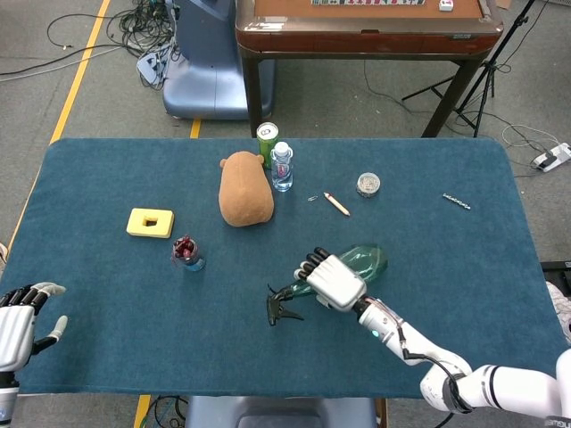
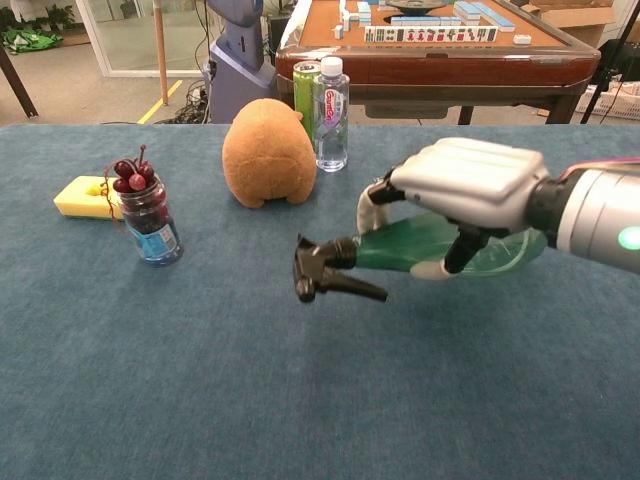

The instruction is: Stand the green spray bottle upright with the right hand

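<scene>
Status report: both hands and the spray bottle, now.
Right hand grips green spray bottle. Bottle off the table, on its side, black nozzle pointing left. Left hand open at table edge. Nothing in the way.

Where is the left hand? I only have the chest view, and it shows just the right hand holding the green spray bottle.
Observer: The head view shows the left hand at the table's near left corner, open and holding nothing.
Operator: Anything to the right of the small round tin? My view cuts off there.
Observer: Yes, a thin dark tool lies alone toward the far right of the table.
Operator: What is beyond the table on the left?
Observer: A yellow floor line and loose cables on the grey floor.
</scene>
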You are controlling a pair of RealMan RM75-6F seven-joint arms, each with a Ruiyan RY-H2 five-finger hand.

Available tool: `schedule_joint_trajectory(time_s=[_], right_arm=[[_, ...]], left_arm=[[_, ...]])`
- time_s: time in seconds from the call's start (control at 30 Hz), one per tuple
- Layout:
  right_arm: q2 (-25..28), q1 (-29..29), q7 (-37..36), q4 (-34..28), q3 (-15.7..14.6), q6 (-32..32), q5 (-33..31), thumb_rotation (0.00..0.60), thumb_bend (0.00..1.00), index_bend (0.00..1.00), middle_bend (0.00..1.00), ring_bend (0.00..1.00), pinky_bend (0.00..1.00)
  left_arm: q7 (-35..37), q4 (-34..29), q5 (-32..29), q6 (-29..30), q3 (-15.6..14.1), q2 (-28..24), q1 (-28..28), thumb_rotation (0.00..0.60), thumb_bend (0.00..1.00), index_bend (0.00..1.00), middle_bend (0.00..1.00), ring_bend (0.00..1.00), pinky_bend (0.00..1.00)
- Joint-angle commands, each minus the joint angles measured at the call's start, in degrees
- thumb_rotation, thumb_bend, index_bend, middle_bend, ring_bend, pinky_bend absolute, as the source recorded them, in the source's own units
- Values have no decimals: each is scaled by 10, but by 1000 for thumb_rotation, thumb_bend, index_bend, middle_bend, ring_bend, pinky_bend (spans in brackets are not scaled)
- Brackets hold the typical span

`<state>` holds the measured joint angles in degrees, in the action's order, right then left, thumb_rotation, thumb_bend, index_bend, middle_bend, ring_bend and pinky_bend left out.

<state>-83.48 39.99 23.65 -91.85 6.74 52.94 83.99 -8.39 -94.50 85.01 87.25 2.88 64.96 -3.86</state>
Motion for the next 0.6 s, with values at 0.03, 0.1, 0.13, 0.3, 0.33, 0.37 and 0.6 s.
schedule_joint_trajectory(time_s=[0.03, 0.1, 0.13, 0.3, 0.33, 0.37, 0.6], right_arm=[[25, -34, -108, -14, 24, 54, -24, 600, 407, 561, 403, 251, 231], [34, -46, -166, -20, 29, 69, -27, 600, 407, 564, 403, 251, 231], [40, -54, -204, -22, 32, 79, -28, 600, 406, 565, 403, 251, 231], [55, -83, -371, -18, 38, 114, -23, 600, 407, 565, 406, 250, 231], [57, -88, -403, -17, 38, 117, -22, 600, 407, 565, 406, 250, 231], [62, -93, -444, -16, 37, 117, -22, 600, 407, 565, 407, 250, 231], [70, -114, -652, 26, 34, 134, -4, 600, 409, 565, 410, 251, 231]], left_arm=[[-1, 0, 0, -2, 0, 0, -1, 600, 343, 348, 306, 262, 251], [-2, -1, 0, -3, 1, 1, -2, 600, 344, 348, 306, 262, 251], [-2, -1, 0, -4, 1, 2, -3, 600, 343, 348, 306, 262, 251], [-7, -4, 3, -6, 1, 3, -6, 600, 344, 348, 306, 262, 251], [-8, -5, 3, -7, 1, 3, -6, 600, 343, 348, 306, 262, 251], [-10, -6, 3, -8, 0, 3, -7, 600, 343, 348, 306, 262, 251], [-13, -10, 3, -9, 0, 2, -8, 600, 343, 348, 306, 262, 251]])
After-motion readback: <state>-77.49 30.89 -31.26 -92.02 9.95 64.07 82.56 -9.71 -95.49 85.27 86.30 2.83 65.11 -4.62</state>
